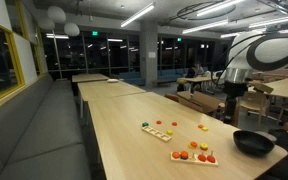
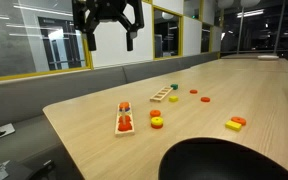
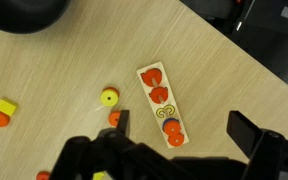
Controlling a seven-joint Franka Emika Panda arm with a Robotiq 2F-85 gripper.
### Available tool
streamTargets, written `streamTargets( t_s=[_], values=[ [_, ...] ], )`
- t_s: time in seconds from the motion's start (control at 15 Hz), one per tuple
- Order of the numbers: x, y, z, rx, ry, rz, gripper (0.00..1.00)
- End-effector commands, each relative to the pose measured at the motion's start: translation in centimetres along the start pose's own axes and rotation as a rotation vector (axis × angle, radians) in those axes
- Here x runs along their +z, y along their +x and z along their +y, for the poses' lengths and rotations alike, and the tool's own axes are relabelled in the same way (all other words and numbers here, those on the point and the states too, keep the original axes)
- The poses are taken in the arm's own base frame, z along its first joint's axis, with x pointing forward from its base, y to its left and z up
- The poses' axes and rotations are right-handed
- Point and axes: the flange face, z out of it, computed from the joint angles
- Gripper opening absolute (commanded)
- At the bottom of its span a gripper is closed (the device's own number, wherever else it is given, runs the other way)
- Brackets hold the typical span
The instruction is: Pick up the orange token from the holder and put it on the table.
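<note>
pincer point(image 2: 110, 40) hangs wide open, empty, above holder point(image 2: 125, 121).

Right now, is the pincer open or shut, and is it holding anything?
Open. In an exterior view the pincer hangs above the table, jaws wide apart with nothing between them.

Wooden table point(image 2: 254, 85) carries a holder point(image 2: 125, 121). Second holder point(image 2: 163, 94) at 2 o'clock, loose tokens point(image 2: 157, 121) at 3 o'clock, bowl point(image 2: 234, 160) at 4 o'clock.
</note>
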Motion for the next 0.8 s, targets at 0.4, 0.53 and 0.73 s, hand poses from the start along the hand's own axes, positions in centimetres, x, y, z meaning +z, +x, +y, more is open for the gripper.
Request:
streamTargets(
  t_s=[0.4,0.53,0.73],
  values=[
    [-0.6,0.1,0.1,0.001,-0.003,0.010,1.00],
    [-0.1,0.2,-0.2,-0.029,-0.010,0.000,1.00],
    [0.8,0.6,-0.7,-0.106,-0.006,-0.017,1.00]
  ],
)
